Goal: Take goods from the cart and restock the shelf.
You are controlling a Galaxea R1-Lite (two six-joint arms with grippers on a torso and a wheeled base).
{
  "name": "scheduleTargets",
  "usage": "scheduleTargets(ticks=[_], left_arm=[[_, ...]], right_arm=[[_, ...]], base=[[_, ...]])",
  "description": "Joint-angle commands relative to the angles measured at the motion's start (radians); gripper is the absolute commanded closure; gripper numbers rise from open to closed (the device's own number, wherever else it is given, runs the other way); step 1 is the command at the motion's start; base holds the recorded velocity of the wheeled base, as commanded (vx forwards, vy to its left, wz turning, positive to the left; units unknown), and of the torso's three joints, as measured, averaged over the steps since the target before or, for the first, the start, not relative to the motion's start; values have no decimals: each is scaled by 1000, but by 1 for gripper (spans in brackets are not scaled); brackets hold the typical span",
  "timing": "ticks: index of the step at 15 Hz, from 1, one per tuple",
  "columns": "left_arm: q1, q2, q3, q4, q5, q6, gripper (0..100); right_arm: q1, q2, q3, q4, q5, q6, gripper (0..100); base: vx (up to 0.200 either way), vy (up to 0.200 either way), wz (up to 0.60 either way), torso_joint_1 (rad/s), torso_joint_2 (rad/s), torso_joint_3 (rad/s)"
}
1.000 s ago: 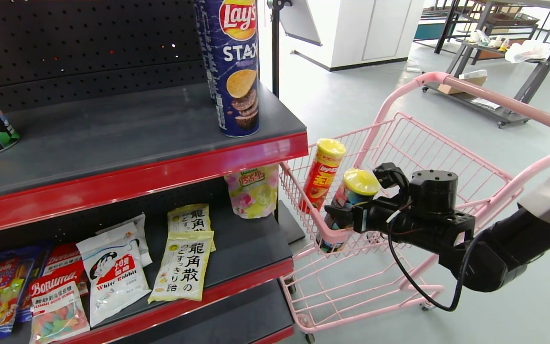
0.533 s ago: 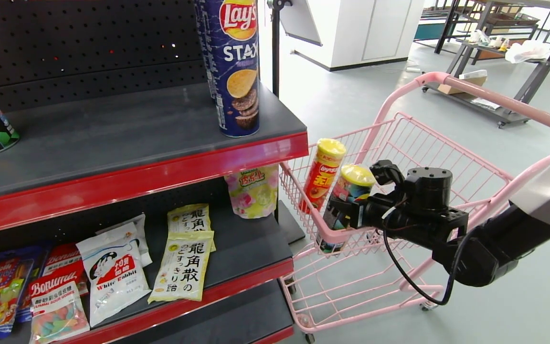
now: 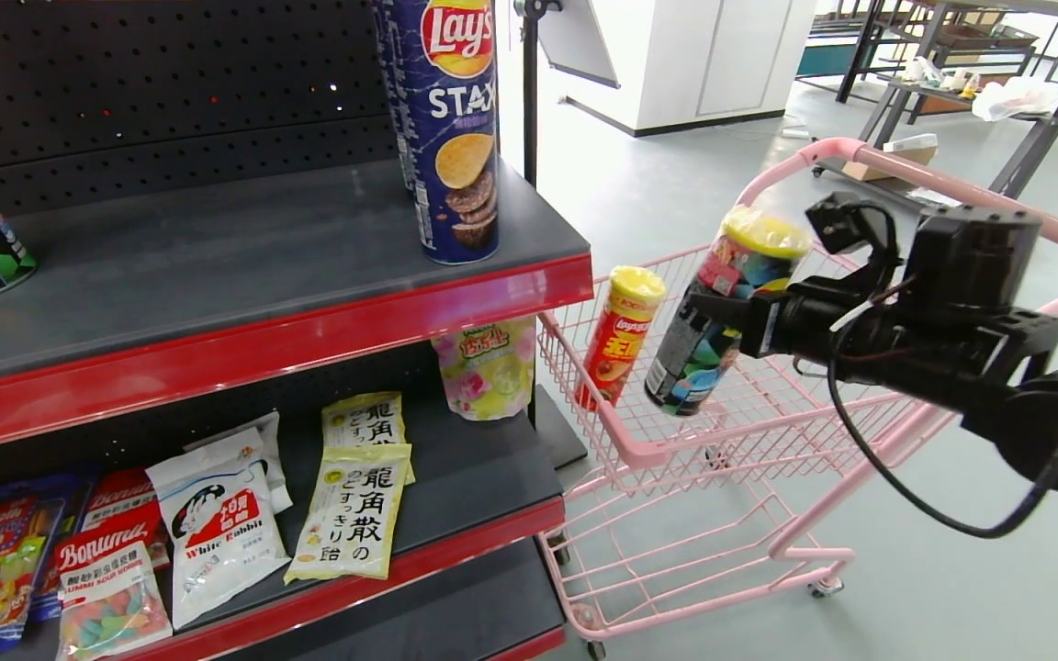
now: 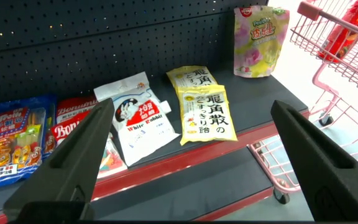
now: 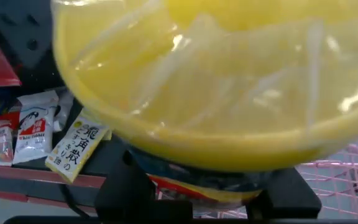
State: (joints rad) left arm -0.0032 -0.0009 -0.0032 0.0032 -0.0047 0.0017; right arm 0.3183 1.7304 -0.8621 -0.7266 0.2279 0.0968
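— While your right end effector (image 3: pixel 711 317) clamps it, where is the can (image 3: pixel 696 363)?
— Tilted above the cart (image 3: pixel 639 452) rim (yellow lid up), near the shelf (image 3: pixel 263 248). Your left end effector (image 4: pixel 191 109) gapes wide.

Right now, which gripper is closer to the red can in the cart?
Right. The right gripper holds a yellow-lidded can just above and beside the red can; the left gripper hovers open by the lower shelf, farther off.
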Motion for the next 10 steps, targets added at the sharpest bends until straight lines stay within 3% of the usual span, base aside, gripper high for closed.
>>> scheduleTargets(ticks=[1,3,5,6,7,10], left_arm=[[0,1,0,0,0,0,0],[0,1,0,1,0,0,0],[0,1,0,1,0,0,0],[0,1,0,1,0,0,0],[0,1,0,0,0,0,0],[0,1,0,1,-1,0,0]], right_arm=[[-10,-230,-2,119,-38,-35,100],[5,-453,15,429,-148,-60,100],[10,-631,89,648,-157,-66,100],[10,-631,89,648,-157,-66,100],[4,-759,198,673,-162,-68,100],[-8,-822,298,674,-190,-95,100]], base=[[0,0,0,0,0,0],[0,0,0,0,0,0],[0,0,0,0,0,0],[0,0,0,0,0,0],[0,0,0,0,0,0],[0,0,0,0,0,0]])
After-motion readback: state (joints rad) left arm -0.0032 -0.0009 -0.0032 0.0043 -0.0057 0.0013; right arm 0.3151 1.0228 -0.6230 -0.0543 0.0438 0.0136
